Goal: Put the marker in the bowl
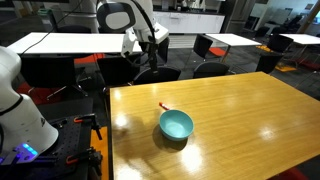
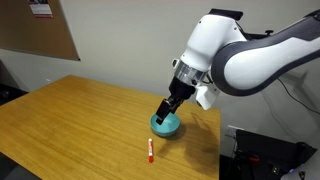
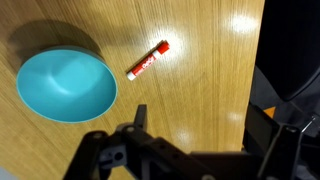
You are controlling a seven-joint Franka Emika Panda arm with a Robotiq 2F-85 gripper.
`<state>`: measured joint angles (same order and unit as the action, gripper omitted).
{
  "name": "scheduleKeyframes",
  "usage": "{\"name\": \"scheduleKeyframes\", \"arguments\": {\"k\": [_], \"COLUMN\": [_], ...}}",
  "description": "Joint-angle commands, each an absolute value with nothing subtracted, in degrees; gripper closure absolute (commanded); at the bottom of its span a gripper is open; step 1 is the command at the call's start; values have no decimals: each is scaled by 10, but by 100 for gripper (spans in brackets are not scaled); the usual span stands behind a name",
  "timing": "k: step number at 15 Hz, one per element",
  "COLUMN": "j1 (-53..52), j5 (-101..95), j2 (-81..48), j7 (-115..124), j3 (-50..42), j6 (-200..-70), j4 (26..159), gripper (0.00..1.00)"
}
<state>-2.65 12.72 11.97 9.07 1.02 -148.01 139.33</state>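
The teal bowl (image 1: 176, 124) stands upright and empty on the wooden table; it shows in both exterior views (image 2: 166, 125) and at the left of the wrist view (image 3: 65, 85). The red marker (image 1: 162, 105) lies flat on the table a short way from the bowl, apart from it (image 2: 149, 152). In the wrist view the marker (image 3: 148, 62) lies diagonally to the right of the bowl. My gripper (image 3: 200, 125) hangs above the table, open and empty, well above both things (image 2: 164, 110) (image 1: 150, 55).
The wooden table (image 1: 240, 120) has its edge close by, seen as a dark drop at the right of the wrist view (image 3: 290, 60). Black chairs (image 1: 212, 47) and white tables (image 1: 60, 42) stand behind. A white robot base (image 1: 20, 110) is beside the table.
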Motion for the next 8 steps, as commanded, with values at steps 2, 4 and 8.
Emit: {"name": "scheduleKeyframes", "arguments": {"k": [2,4,8], "j1": [-12,0,29], "j5": [101,61,-74], "j2": [95,80,57], "j7": [203,270,425], "j3": [39,52,73], "j6": [-1550,-1571,-1554], "j4": [1394,1391,1376], "gripper": [0,0,0]}}
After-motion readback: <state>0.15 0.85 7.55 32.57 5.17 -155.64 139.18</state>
